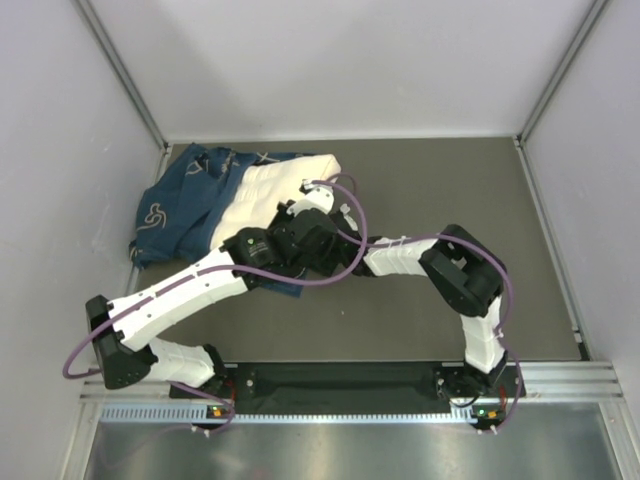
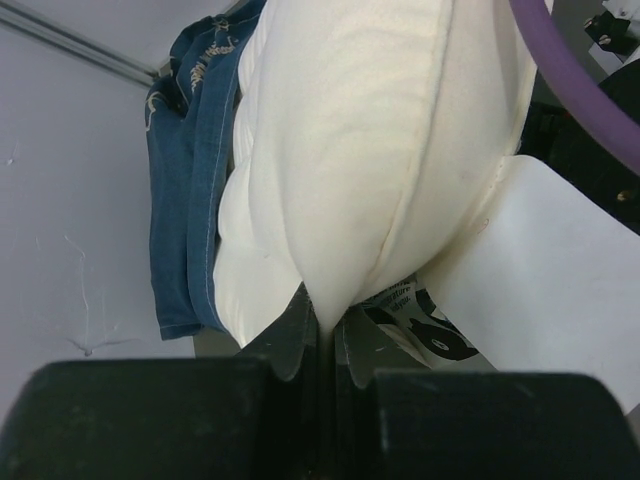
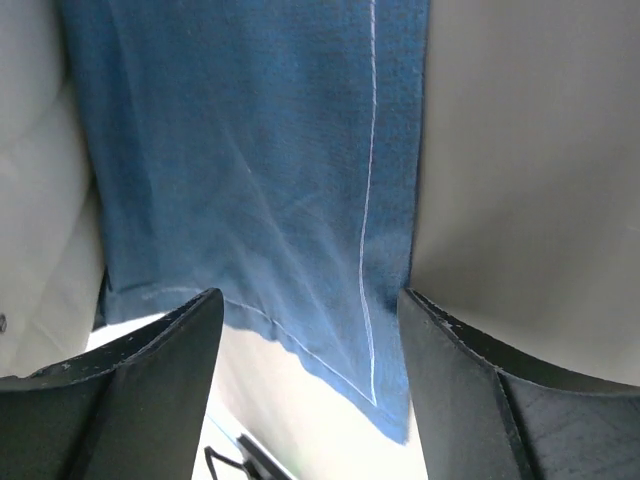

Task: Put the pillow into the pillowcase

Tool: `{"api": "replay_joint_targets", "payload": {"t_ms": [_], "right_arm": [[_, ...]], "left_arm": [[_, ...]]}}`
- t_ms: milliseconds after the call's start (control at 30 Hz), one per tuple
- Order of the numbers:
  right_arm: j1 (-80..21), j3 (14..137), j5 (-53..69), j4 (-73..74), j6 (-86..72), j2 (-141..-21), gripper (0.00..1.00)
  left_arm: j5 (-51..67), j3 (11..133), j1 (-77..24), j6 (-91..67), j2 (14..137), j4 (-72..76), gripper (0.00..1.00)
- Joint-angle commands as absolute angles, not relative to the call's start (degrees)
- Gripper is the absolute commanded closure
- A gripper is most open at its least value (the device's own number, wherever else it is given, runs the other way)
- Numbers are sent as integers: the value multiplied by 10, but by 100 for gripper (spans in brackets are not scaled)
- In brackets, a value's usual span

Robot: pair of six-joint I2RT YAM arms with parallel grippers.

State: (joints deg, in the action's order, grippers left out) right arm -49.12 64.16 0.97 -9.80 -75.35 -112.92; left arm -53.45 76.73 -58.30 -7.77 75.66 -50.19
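Observation:
The cream-white pillow lies at the back left, its far end inside the dark blue pillowcase. My left gripper is shut on the pillow's near edge, beside a printed tag; the pillowcase bunches behind on the left. My right gripper is open, and a blue corner of the pillowcase hangs between its fingers untouched. In the top view both grippers, left and right, crowd the pillow's near end.
Grey table top, with white walls close on the left, back and right. The right arm's elbow stands over the right part of the table. Purple cables loop over both wrists. A metal rail runs along the near edge.

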Motion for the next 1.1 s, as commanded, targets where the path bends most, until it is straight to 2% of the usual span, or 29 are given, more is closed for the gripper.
{"api": "replay_joint_targets", "payload": {"t_ms": [0, 100, 133, 167, 200, 267, 300, 433, 567, 667, 867, 1067], "right_arm": [[-509, 679, -37, -70, -777, -1157, 30], [-519, 699, -69, -45, -788, -1161, 34], [-520, 707, -70, -47, -790, -1170, 46], [-520, 713, -68, -49, -793, -1179, 51], [-519, 719, -60, -53, -795, -1186, 70], [-519, 724, -55, -87, -800, -1203, 87], [-518, 717, -54, -103, -801, -1207, 100], [-504, 670, -50, -210, -796, -1194, 100], [-481, 640, -44, -236, -743, -1123, 100], [-475, 645, -73, -200, -663, -1044, 100], [-471, 687, -94, -118, -531, -874, 100], [-471, 859, -69, 43, -418, -762, 100]], "left_arm": [[-579, 793, -577, -62, 730, -483, 100], [-575, 794, -571, -57, 722, -480, 100], [-572, 794, -568, -55, 717, -479, 100], [-570, 794, -565, -53, 715, -478, 100], [-565, 795, -563, -52, 712, -478, 100], [-563, 795, -556, -48, 707, -480, 100], [-562, 795, -555, -46, 705, -483, 100], [-559, 790, -546, -38, 697, -487, 100], [-556, 793, -538, -34, 697, -489, 100], [-557, 822, -536, -31, 708, -503, 100], [-552, 968, -536, -34, 762, -561, 100], [-525, 1168, -537, -11, 823, -612, 100]]}}
